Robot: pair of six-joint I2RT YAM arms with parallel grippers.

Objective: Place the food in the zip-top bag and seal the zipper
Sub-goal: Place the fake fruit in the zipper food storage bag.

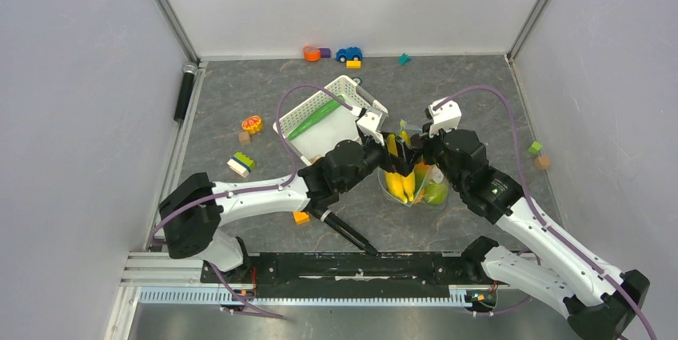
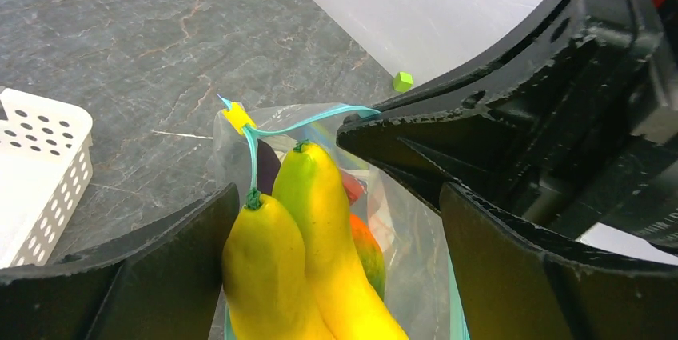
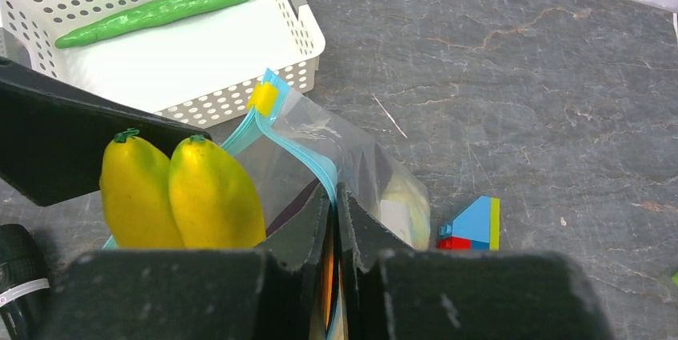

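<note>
Two yellow bananas point(image 3: 212, 192) in the zip-top bag point(image 3: 352, 144), yellow tab point(image 3: 262, 98) on zipper point(image 3: 300, 152)

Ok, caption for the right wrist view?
Right gripper pinching zip-top bag at its mouth, bananas alongside, cucumber in basket behind.

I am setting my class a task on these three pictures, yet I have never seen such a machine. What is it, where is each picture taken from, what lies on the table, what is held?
Two robot arms, each ending in a two-finger gripper, work at a grey table. One picture looks down from above; the other two come from cameras on the wrists. On the table: a white basket with a green cucumber, scattered toy blocks, and a clear bag holding yellow bananas. The right gripper pinches the bag's blue zipper edge; the left gripper is open, straddling the bananas.
</note>
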